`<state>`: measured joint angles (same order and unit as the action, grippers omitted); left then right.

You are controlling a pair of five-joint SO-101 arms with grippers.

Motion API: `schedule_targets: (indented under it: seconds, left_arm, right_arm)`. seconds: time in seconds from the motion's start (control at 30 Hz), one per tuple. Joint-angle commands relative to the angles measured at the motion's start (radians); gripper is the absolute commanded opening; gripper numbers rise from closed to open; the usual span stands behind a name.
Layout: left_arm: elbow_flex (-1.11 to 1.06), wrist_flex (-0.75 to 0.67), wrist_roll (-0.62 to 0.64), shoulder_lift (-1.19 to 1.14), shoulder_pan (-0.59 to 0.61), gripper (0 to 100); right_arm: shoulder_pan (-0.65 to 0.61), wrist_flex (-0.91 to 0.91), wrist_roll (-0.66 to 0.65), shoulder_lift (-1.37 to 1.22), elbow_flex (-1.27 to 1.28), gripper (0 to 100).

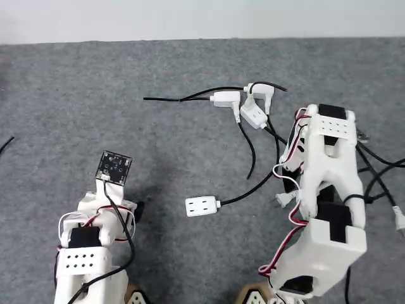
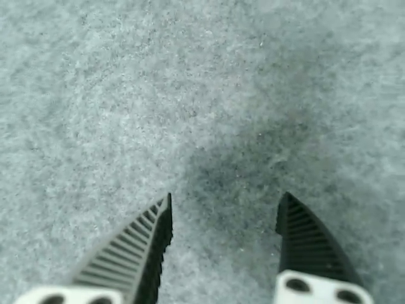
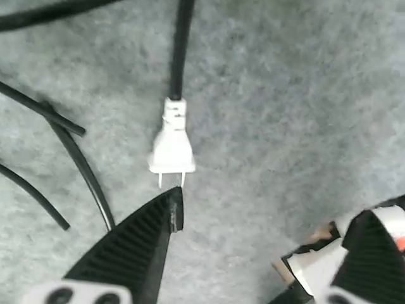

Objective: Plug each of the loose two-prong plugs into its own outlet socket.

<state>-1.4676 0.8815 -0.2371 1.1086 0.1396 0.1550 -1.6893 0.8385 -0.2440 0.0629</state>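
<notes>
White two-prong plug (image 3: 171, 149) on a black cord (image 3: 180, 44) lies on the carpet (image 1: 76, 95) at four o'clock, prongs toward the released right claw (image 3: 269, 209). Left claw (image 2: 224, 206), also released, sits at eight o'clock. White socket strip (image 1: 202, 206) lies near centre.

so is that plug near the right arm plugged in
No, loose: the two-prong plug lies on the carpet with both prongs bare.

A grey, felt-like mat (image 1: 76, 82) with a fine speckled nap covers the tabletop across the high view. On the far side it meets a plain pale wall (image 1: 190, 19), which shows as a narrow band along the top. At the mat's left edge, about halfway down, the end of a thin black wire (image 1: 6, 145) pokes in and lies flat on the mat, well apart from everything else
</notes>
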Motion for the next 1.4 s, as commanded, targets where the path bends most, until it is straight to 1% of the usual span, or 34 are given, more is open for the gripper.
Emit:
schedule_targets:
  seconds: [0.0, 0.07, 0.1, 0.13, 0.17, 0.33, 0.43, 0.5, 0.53, 0.57, 0.87, 0.93, 1.03, 1.1, 1.13, 1.27, 1.37]
  left_arm:
    - [0.004, -0.014, 0.0, 0.015, -0.005, 25]
    - [0.004, -0.012, 0.0, 0.015, -0.003, 25]
    - [0.004, -0.012, 0.0, 0.015, -0.003, 25]
    - [0.004, -0.012, 0.0, 0.015, -0.003, 25]
    - [0.004, -0.012, 0.0, 0.015, -0.003, 25]
    - [0.004, -0.014, 0.0, 0.015, -0.005, 25]
    - [0.004, -0.014, 0.0, 0.015, -0.005, 25]
    - [0.004, -0.014, 0.0, 0.015, -0.005, 25]
    - [0.004, -0.014, 0.0, 0.015, -0.005, 25]
    - [0.004, -0.014, 0.0, 0.015, -0.005, 25]
    - [0.004, -0.014, 0.0, 0.015, -0.005, 25]
    - [0.004, -0.014, 0.0, 0.015, -0.005, 25]
    - [0.004, -0.012, 0.0, 0.015, -0.005, 25]
    - [0.004, -0.011, 0.0, 0.015, -0.005, 25]
    - [0.004, -0.011, 0.0, 0.015, -0.006, 25]
    - [0.004, -0.009, 0.0, 0.015, -0.006, 25]
    - [0.004, -0.008, 0.0, 0.014, -0.006, 25]
  right_arm:
    - [0.019, -0.07, -0.097, 0.048, -0.123, 29.6]
    - [0.024, -0.11, -0.213, 0.048, -0.213, 19.5]
    - [0.028, -0.107, -0.299, 0.048, -0.239, 13.9]
    - [0.033, -0.102, -0.404, 0.05, -0.261, 9.2]
    - [0.033, -0.101, -0.528, 0.045, -0.288, 6.6]
    - [0.036, -0.107, -1.163, 0.047, -0.299, 5.8]
    - [0.074, -0.101, -1.6, 0.038, -0.29, 6.1]
    - [0.077, -0.105, -1.895, 0.036, -0.273, 6.1]
    - [0.077, -0.105, -2.01, 0.041, -0.249, 6.1]
    - [0.074, -0.105, -2.084, 0.044, -0.222, 6.1]
    - [0.007, -0.088, -2.457, 0.048, -0.017, 6.7]
    - [-0.002, -0.056, -2.522, 0.048, 0.026, 10.9]
    - [-0.001, -0.016, -2.625, 0.048, 0.081, 22.9]
    - [0.007, -0.018, -2.717, 0.048, 0.101, 28.9]
    - [0.01, -0.018, -2.76, 0.048, 0.107, 30.2]
    - [0.025, -0.007, -2.915, 0.048, 0.1, 29.9]
    - [0.025, 0.051, -2.935, 0.033, 0.071, 29.9]
